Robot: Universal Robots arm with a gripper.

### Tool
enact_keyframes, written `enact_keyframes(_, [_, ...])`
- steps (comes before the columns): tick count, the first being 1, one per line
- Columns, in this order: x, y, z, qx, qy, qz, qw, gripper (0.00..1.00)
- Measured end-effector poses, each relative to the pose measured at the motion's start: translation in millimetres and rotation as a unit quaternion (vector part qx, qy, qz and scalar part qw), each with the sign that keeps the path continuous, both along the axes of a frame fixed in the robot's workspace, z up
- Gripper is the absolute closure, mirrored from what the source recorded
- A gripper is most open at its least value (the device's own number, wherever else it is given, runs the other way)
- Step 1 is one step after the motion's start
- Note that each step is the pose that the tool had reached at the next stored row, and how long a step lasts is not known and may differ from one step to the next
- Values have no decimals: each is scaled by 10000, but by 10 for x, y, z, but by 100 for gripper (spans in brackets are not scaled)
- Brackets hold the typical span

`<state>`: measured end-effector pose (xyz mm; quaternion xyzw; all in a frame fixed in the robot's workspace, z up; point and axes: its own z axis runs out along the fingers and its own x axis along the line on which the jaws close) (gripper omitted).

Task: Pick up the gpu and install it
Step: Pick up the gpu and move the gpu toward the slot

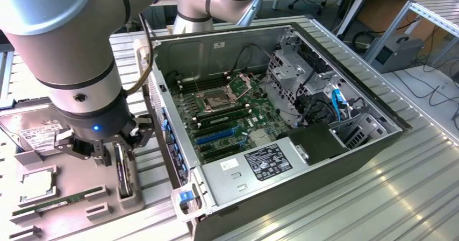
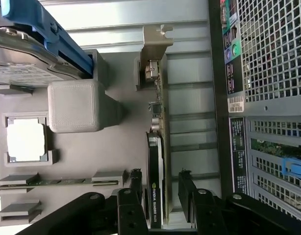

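Observation:
The gpu [image 2: 154, 156] is a thin black card standing on its edge in a slot of the grey parts tray [image 1: 79, 182]. Its silver bracket [image 2: 155, 46] is at the end away from me. My gripper [image 2: 159, 178] is lowered over the card's near end with one black finger on each side. A narrow gap shows between each finger and the card, so the jaws are open around it. In the exterior view the gpu [image 1: 124, 179] sits under the gripper [image 1: 118, 157], at that view's left of the computer case [image 1: 301, 160].
The open case holds a motherboard [image 1: 229, 112] with blue expansion slots [image 1: 215, 136]. On the tray are a silver hard drive [image 2: 23, 68], a processor chip [image 2: 25, 139] and a green memory stick [image 2: 57, 182]. The case's perforated rear panel [image 2: 268, 63] stands close beside the card.

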<state>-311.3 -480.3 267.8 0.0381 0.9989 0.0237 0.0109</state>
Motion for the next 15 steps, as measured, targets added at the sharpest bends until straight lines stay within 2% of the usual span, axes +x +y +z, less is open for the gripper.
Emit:
enact_keyframes(6, [1, 0, -57, 0, 0, 0, 10000, 56])
enact_keyframes(11, [1, 0, -189, -6, 4, 0, 10000, 56])
enact_keyframes(13, [0, 1, -204, -8, 5, 0, 10000, 56])
enact_keyframes(15, [0, 21, -208, -7, 4, 0, 10000, 56])
